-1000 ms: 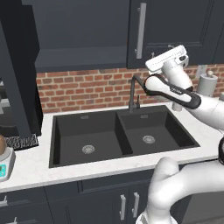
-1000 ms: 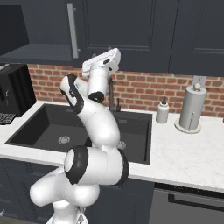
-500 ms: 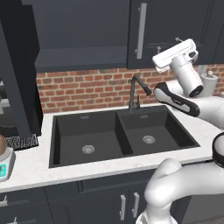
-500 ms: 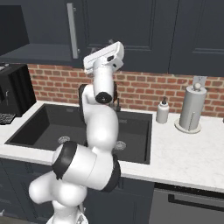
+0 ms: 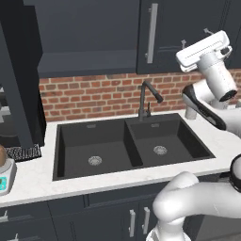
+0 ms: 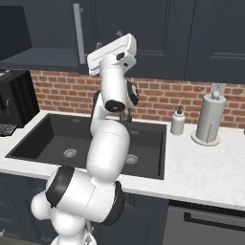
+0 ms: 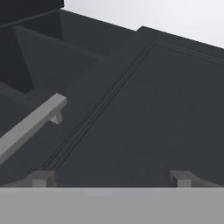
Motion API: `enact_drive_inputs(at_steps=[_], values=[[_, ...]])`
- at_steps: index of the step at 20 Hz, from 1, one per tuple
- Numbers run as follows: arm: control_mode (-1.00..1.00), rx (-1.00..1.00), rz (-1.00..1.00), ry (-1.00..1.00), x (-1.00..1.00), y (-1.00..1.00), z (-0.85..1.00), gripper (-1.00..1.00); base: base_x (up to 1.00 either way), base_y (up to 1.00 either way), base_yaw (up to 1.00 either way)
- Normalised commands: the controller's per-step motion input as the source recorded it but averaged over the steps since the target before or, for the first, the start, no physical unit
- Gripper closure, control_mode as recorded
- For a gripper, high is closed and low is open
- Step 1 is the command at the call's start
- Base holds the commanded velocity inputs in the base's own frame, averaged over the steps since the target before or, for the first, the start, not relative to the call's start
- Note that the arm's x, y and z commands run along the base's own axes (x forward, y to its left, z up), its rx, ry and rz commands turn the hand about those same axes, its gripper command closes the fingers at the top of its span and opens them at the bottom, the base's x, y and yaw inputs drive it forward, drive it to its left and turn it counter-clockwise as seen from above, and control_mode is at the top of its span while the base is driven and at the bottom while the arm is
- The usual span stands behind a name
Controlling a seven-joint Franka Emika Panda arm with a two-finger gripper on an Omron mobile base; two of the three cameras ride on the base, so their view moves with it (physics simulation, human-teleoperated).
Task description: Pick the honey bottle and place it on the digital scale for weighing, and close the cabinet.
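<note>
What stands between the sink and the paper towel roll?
A small pale soap bottle stands there, as the right base view shows.

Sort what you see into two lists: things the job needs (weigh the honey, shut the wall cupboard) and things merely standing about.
Job:
honey bottle, on the scale
scale
wall cupboard, left side open
gripper, up at the cupboard doors

Standing about:
sink
tap
soap bottle
paper towel roll

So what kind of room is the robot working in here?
A kitchen, rendered rather than real: a black double sink with a faucet set in a pale counter, a brick backsplash, dark navy wall cabinets above, and a paper towel holder beside a soap bottle.
</note>
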Motion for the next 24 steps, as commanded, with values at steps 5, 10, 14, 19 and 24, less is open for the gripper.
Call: enact_drive_inputs(at_steps=[5,10,14,19,24], values=[[-1.0,0.0,0.0,0.16,-1.0,0.53,0.26,-1.0,0.0,0.0,0.0],[-1.0,-0.02,0.0,0.34,-0.75,0.83,0.42,-1.0,0.0,0.0,0.0],[-1.0,-0.02,0.0,0.4,-0.46,0.67,0.05,-1.0,0.0,0.0,0.0],[-1.0,0.08,0.0,0.24,-0.58,0.37,-0.06,-1.0,0.0,0.0,0.0],[-1.0,0.18,0.0,0.0,-0.54,0.32,-0.2,-1.0,0.0,0.0,0.0]])
